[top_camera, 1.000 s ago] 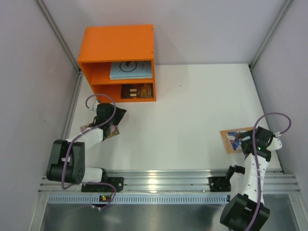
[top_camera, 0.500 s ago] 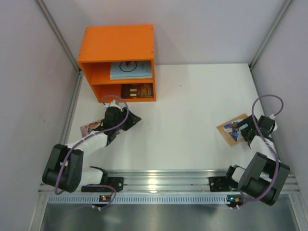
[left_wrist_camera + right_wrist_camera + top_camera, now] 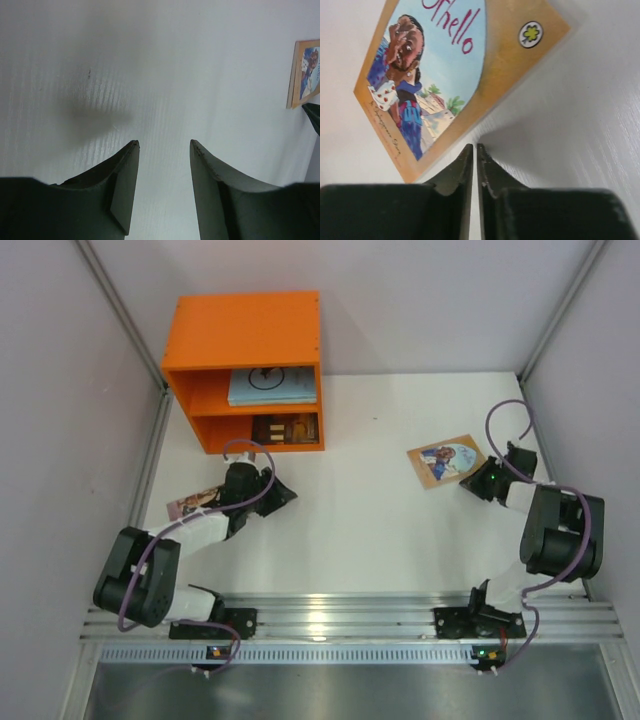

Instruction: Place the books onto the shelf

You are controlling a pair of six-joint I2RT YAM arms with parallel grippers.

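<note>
The orange shelf (image 3: 245,335) stands at the back left. A pale blue book (image 3: 270,386) lies in its upper compartment and a dark brown book (image 3: 285,428) in the lower one. A pinkish book (image 3: 190,504) lies flat on the table beside my left forearm. My left gripper (image 3: 284,495) (image 3: 164,143) is open over bare table with nothing between its fingers. The orange book with a blue circle (image 3: 446,460) (image 3: 440,75) (image 3: 304,72) lies right of centre. My right gripper (image 3: 474,479) (image 3: 474,146) is shut, its tips against that book's near edge and nothing visible between them.
Grey panel walls close in the table on the left, back and right; the right wall (image 3: 590,390) runs near my right arm. An aluminium rail (image 3: 330,615) carries the arm bases along the near edge. My right gripper's tip (image 3: 313,114) shows in the left wrist view.
My right arm swung forward and left, and the orange book slid with it from the near right toward mid-table. Its jaws went from open to shut. My left gripper moved right, off the pinkish book.
</note>
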